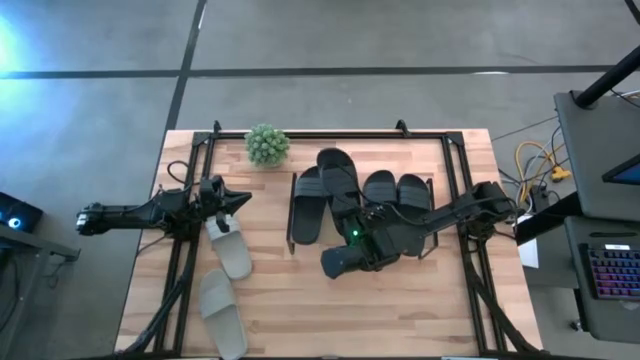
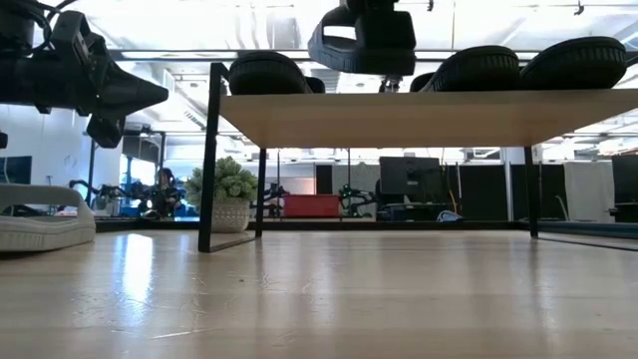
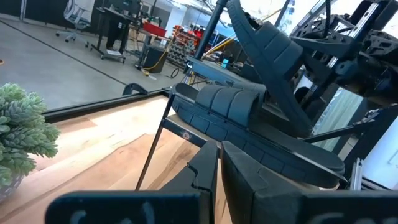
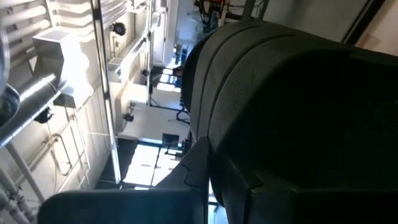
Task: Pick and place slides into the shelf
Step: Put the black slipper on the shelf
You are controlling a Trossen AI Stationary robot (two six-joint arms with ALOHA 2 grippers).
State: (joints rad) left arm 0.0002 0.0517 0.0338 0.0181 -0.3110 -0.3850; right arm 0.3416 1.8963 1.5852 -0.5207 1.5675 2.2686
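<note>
The right gripper [image 1: 345,262] is clamped on a black slide [image 1: 338,262], holding it up at the centre of the overhead frame, above the shelf [image 1: 300,240]. From table height the gripper's own body hangs at top centre, above the shelf's pale board [image 2: 419,117]. The right wrist picture is filled on its right side by the ribbed black strap [image 4: 280,93], with the room behind readable at the left.

Three more black slides [image 1: 345,190] lie side by side on the shelf, broad straps up; the low view shows just their rounded tops, and the overhead view hides the wire legs.

The left gripper [image 1: 238,200], at the left of the overhead frame, is pinched closed on nothing, hovering above the upper of two pale grey-beige slides [image 1: 230,250] lying on the table [image 1: 420,320]. The lower one [image 1: 222,312] is partly cut off by the frame's bottom edge. A small potted plant [image 1: 267,145] stands near the table's far edge.
</note>
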